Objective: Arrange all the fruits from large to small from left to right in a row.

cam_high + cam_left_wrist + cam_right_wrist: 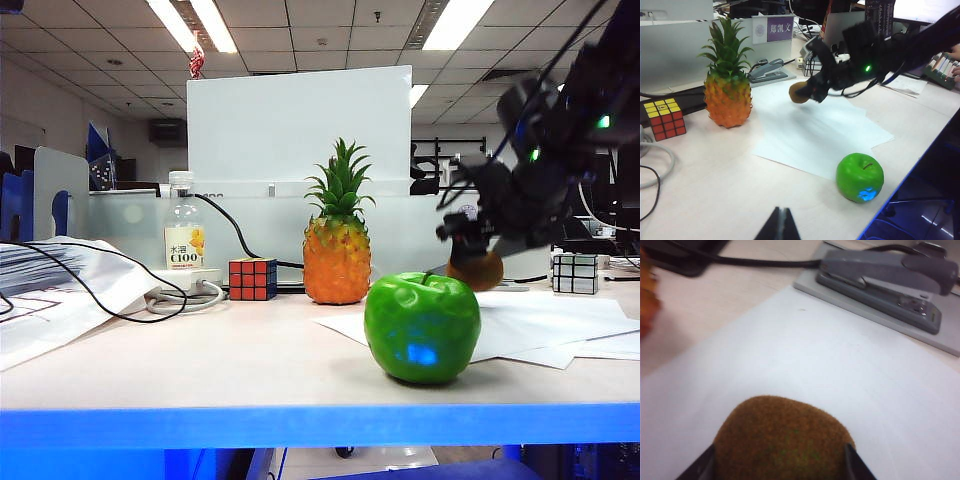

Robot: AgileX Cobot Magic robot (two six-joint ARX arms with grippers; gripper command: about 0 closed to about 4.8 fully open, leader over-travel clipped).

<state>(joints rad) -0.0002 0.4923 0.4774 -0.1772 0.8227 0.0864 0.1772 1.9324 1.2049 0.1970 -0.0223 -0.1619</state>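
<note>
My right end effector (pixel 805 92), right of centre in the exterior view, grips the kiwi (pixel 475 268) just above the desk (pixel 250 350). My left end effector (pixel 780 225) is closed, empty. Pineapple (pixel 337 260) stands centre, apple (pixel 422 327) in front; the kiwi still needs placing rightmost.

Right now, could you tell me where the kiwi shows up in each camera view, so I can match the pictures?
Exterior view: the kiwi sits right of the pineapple, in the right gripper.
Left wrist view: the kiwi is at the centre top, held above the white paper.
Right wrist view: the kiwi fills the bottom centre between the fingers.
Shared landmark: the white paper beneath it.
</note>
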